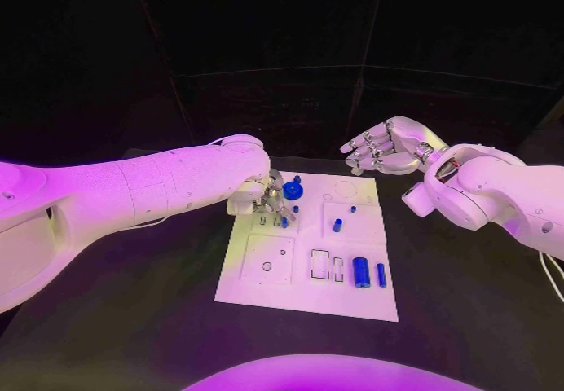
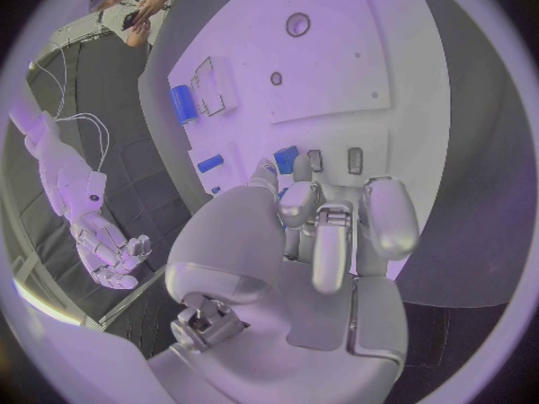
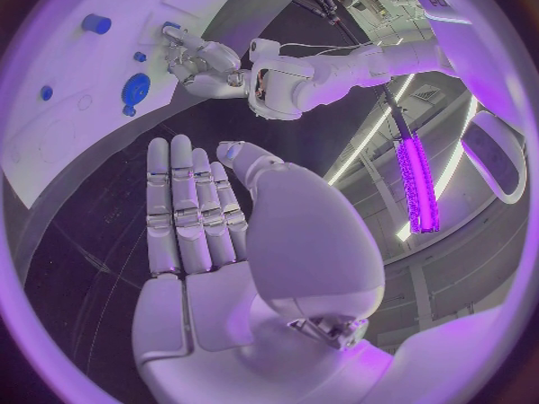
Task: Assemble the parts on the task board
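The white task board [image 1: 268,287] lies in the middle of the table. My left hand [image 1: 261,199] reaches down over its far-left part, fingers curled. Thumb and a finger hover above a small blue part [image 2: 287,160] on the board, beside two small slots; the same part [image 1: 284,221] peeks out under the hand. A round blue part [image 1: 293,191] sits just beyond that hand. Blue pegs [image 1: 337,225] stand mid-board, and a blue cylinder [image 1: 361,272] lies near the front right. My right hand [image 1: 385,147] hovers beyond the far right corner, fingers straight, holding nothing.
A thin blue piece [image 1: 381,274] lies next to the cylinder. Empty recesses [image 1: 268,259] mark the board's front left. Black table [image 1: 141,326] surrounds the board on all sides. My left forearm [image 1: 153,191] stretches over the table's left.
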`<action>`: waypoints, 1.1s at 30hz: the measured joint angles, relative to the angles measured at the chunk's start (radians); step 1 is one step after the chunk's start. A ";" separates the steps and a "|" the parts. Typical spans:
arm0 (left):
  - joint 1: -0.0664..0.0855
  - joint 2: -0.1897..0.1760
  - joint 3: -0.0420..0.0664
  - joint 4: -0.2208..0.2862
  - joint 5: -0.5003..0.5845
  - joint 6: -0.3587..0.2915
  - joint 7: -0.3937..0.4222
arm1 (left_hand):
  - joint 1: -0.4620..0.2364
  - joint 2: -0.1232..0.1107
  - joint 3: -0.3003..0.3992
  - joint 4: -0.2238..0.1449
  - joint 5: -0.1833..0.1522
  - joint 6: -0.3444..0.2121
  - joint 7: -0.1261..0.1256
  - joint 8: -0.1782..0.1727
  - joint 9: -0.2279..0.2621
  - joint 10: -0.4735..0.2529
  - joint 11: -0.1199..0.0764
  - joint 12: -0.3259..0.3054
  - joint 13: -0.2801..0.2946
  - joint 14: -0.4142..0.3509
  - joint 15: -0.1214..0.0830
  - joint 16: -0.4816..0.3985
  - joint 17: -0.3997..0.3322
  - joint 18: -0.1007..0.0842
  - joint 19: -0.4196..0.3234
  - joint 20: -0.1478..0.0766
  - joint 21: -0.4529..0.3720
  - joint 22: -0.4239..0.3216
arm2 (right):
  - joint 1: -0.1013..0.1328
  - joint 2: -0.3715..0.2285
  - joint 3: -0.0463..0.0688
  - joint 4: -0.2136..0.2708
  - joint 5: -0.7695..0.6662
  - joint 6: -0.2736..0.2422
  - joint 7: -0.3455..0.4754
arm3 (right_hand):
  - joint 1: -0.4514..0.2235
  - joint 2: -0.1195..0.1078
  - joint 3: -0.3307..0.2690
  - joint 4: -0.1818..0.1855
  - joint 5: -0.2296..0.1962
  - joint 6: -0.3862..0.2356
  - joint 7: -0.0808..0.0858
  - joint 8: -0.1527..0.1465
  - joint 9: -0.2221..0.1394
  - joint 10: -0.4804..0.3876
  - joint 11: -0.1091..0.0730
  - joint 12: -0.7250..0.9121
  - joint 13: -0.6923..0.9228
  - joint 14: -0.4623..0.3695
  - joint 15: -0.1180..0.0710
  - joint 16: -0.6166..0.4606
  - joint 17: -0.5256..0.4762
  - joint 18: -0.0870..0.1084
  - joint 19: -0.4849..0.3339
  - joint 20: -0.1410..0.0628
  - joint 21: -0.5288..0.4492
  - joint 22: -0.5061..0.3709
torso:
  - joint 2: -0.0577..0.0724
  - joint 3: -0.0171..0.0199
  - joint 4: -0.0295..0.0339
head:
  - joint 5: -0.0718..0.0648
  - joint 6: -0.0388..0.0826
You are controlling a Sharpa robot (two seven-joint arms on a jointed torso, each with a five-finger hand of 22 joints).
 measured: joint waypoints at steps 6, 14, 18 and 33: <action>-0.001 0.002 0.000 -0.003 0.000 0.002 0.000 | 0.013 0.003 0.028 -0.006 0.000 -0.004 -0.003 0.000 0.003 0.000 0.000 0.000 0.002 0.000 0.000 0.000 0.000 0.000 0.000 0.000 0.000 0.001 | 0.000 0.001 0.000 0.000 0.000 0.002 -0.001 | 0.000 0.000 0.003 -0.003 0.000 0.000 0.000 0.000 0.000 0.000 0.000 0.000 0.000 0.000 0.000 0.000 -0.003 0.000 0.000 0.000 0.000 0.000 | 0.000 0.0002 -0.0005 | 0.000 0.000; -0.002 0.005 0.000 -0.005 0.006 0.003 0.000 | 0.054 0.018 0.093 -0.027 0.004 -0.007 -0.007 0.000 0.005 -0.004 -0.004 -0.004 0.004 0.004 -0.004 0.000 0.000 0.000 0.000 0.000 0.000 0.004 | 0.000 0.003 0.000 -0.001 -0.001 0.004 -0.001 | 0.000 0.000 0.003 -0.003 0.000 0.000 0.000 0.000 0.000 0.000 0.000 0.000 0.000 0.000 0.000 0.000 -0.005 0.000 0.000 0.000 0.000 0.001 | 0.000 0.0002 -0.0005 | 0.000 -0.003; -0.002 0.006 0.000 -0.005 0.015 0.004 0.001 | 0.086 0.019 0.142 -0.050 0.004 -0.011 -0.011 -0.008 0.005 -0.004 -0.004 -0.010 0.006 0.000 -0.007 0.000 0.000 0.000 0.000 0.000 0.000 0.005 | 0.000 0.003 0.000 -0.002 -0.001 0.005 -0.001 | 0.000 0.000 0.003 -0.003 0.000 0.000 0.000 0.000 0.000 0.000 0.000 0.000 0.000 0.000 0.000 0.000 -0.008 0.000 0.000 0.000 0.000 0.001 | 0.000 0.0002 -0.0005 | 0.000 -0.004; -0.003 -0.020 0.000 0.008 0.073 -0.004 0.006 | 0.133 -0.069 0.351 -0.055 0.082 -0.018 -0.003 -0.032 0.007 -0.013 -0.009 -0.036 0.004 0.003 -0.011 0.000 0.000 0.000 0.000 -0.007 0.000 0.008 | 0.000 0.004 0.000 -0.004 -0.001 0.008 -0.002 | -0.015 0.001 0.005 -0.005 0.006 0.000 0.000 0.000 0.000 0.000 0.000 0.004 0.000 0.000 0.000 0.000 -0.021 0.000 -0.004 0.004 0.000 0.002 | 0.000 0.0005 0.0001 | -0.002 -0.006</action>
